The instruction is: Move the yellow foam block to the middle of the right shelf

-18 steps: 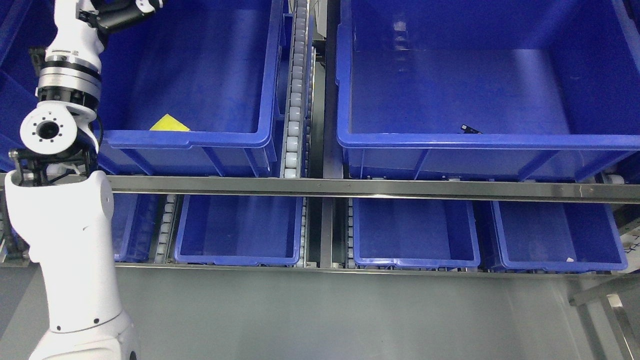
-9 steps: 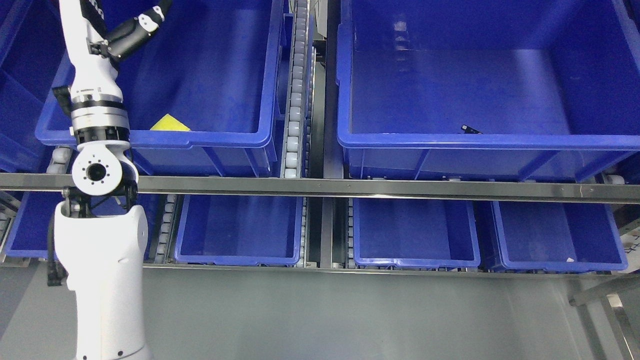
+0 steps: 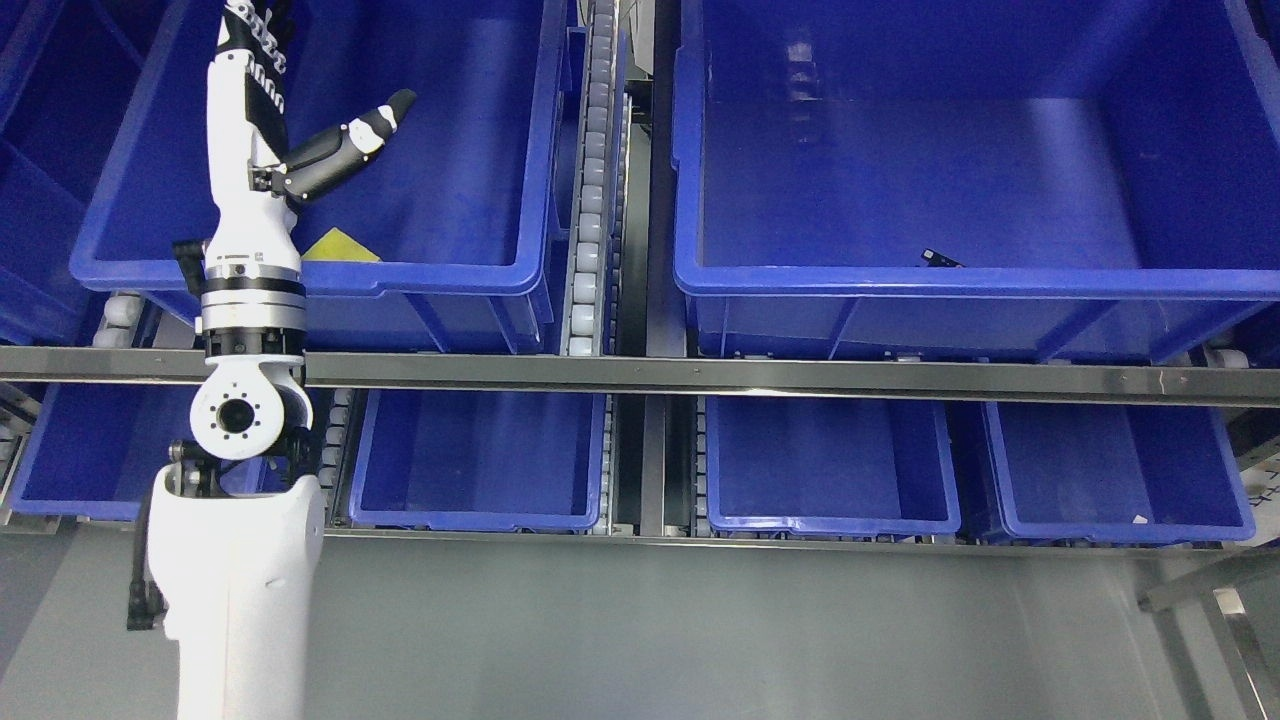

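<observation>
The yellow foam block (image 3: 338, 246) lies at the near edge inside the large left blue bin (image 3: 430, 277) on the middle shelf; only its top corner shows above the bin's rim. My left hand (image 3: 300, 120) reaches up over this bin, just above and left of the block. Its thumb (image 3: 345, 150) sticks out to the right and the fingers point up past the picture's top edge, spread and holding nothing. The large right blue bin (image 3: 900, 280) on the same shelf holds only a small dark item (image 3: 940, 259).
A roller track (image 3: 590, 190) and a gap run between the two large bins. A steel shelf rail (image 3: 700, 375) crosses the view below them. Several smaller blue bins (image 3: 480, 460) stand on the lower shelf. A metal frame (image 3: 1215, 610) shows at the lower right.
My left arm has swung to the right and the hand has come down over the left bin, closer to the yellow block. The block has not moved.
</observation>
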